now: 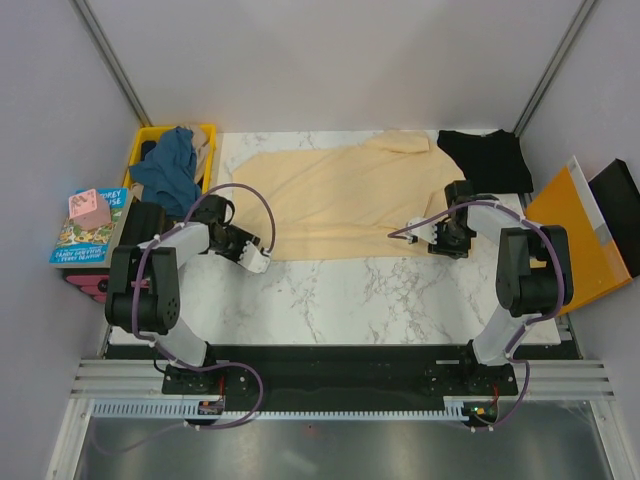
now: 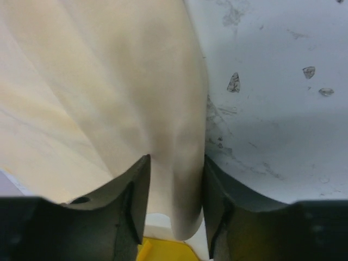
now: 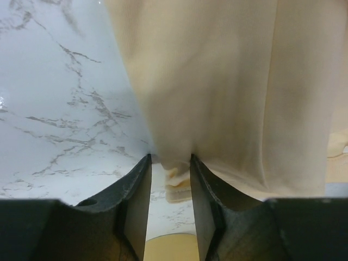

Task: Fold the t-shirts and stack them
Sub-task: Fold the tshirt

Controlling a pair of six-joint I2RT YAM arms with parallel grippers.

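Note:
The pale cream-yellow t-shirt (image 1: 345, 195) lies spread flat across the back half of the marble table. My left gripper (image 1: 262, 256) is at its near left corner, closing on the hem (image 2: 175, 179). My right gripper (image 1: 428, 232) is at its near right corner, closing on bunched cloth (image 3: 169, 160). The black t-shirt (image 1: 487, 158) lies crumpled at the back right. The teal-blue t-shirt (image 1: 170, 170) hangs out of the yellow crate at the back left.
The yellow crate (image 1: 205, 135) stands at the back left corner. An orange flat folder (image 1: 580, 235) leans off the right edge. A children's book (image 1: 85, 230) with a pink object (image 1: 88, 208) on it lies left of the table. Bare marble (image 1: 360, 300) fills the near half.

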